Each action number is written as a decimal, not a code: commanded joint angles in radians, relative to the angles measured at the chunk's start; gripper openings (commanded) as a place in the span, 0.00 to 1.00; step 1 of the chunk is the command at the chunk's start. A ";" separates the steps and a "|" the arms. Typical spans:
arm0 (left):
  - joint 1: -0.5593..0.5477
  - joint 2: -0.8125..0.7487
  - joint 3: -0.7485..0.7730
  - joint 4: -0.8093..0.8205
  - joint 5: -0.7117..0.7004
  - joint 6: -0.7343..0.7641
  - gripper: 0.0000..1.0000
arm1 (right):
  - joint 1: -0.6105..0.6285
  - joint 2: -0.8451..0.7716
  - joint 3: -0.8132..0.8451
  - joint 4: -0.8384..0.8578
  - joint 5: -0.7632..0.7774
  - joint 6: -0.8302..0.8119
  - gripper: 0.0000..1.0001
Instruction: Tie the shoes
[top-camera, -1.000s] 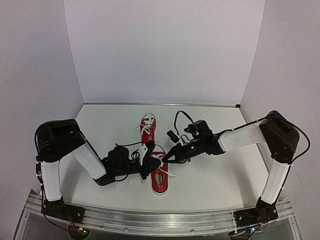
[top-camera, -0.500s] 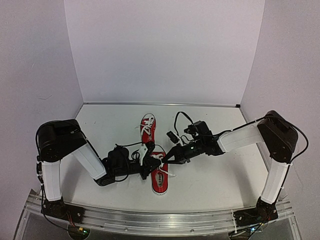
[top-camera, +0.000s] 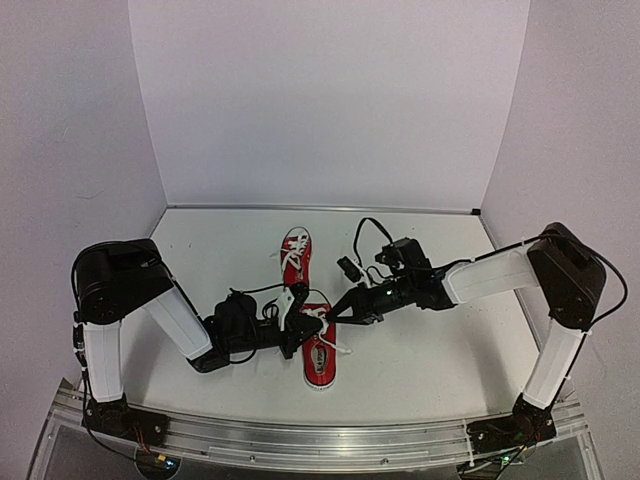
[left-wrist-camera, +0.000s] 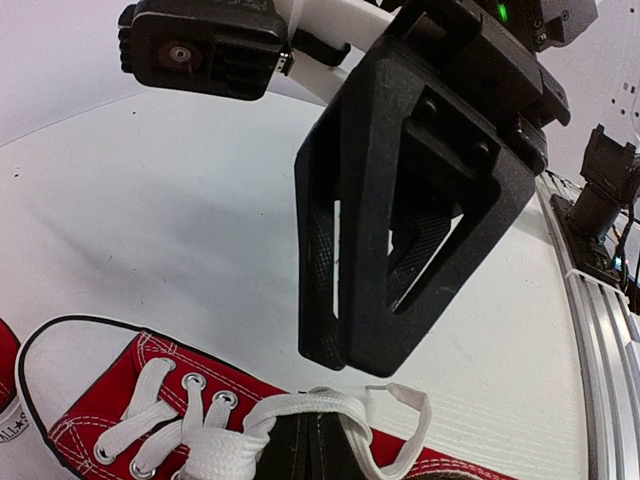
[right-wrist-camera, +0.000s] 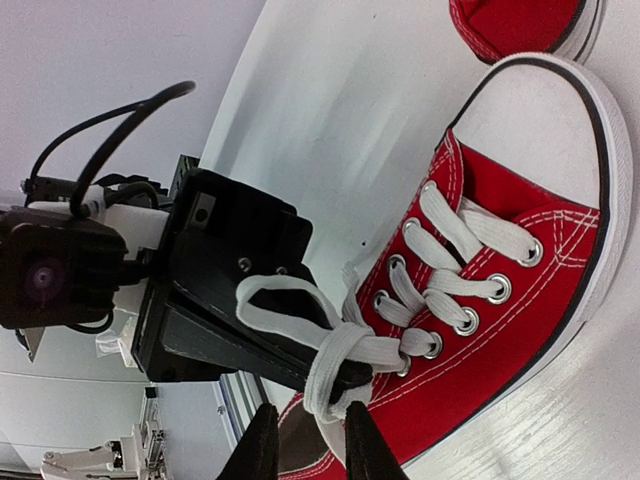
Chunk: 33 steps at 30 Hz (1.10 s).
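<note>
Two red sneakers lie mid-table: the far shoe (top-camera: 295, 256) and the near shoe (top-camera: 320, 352). Both grippers meet over the near shoe's laces. My left gripper (top-camera: 303, 322) is shut; the white lace (left-wrist-camera: 330, 408) wraps across its tips (left-wrist-camera: 310, 445), and a loop (right-wrist-camera: 270, 298) lies back along its fingers. My right gripper (top-camera: 335, 316) hangs just above the lace end (left-wrist-camera: 405, 398), its jaws a narrow gap apart. In the right wrist view its fingertips (right-wrist-camera: 262, 445) straddle the lace wrap (right-wrist-camera: 338, 372) on the near shoe (right-wrist-camera: 500, 330).
The far shoe's heel lies just beyond the near shoe. White walls enclose the table on three sides. An aluminium rail (top-camera: 320, 440) runs along the near edge, with both arm bases at its ends.
The right arm's forearm and wrist have shifted slightly to the right. The left arm and both shoes have stayed in place.
</note>
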<state>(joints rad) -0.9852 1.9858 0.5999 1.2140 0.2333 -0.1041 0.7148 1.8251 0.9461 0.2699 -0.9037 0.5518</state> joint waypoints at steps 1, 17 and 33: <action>0.007 -0.002 -0.003 0.052 0.007 0.006 0.00 | -0.013 -0.027 -0.021 0.021 0.013 0.010 0.18; 0.008 0.028 0.011 0.074 0.018 -0.002 0.00 | -0.005 0.035 -0.009 0.034 -0.010 0.012 0.14; 0.008 0.041 0.012 0.096 0.027 -0.009 0.00 | 0.019 0.064 0.017 0.039 -0.004 0.016 0.13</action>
<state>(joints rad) -0.9813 2.0174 0.6003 1.2576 0.2421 -0.1055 0.7203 1.8721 0.9291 0.2775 -0.8989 0.5629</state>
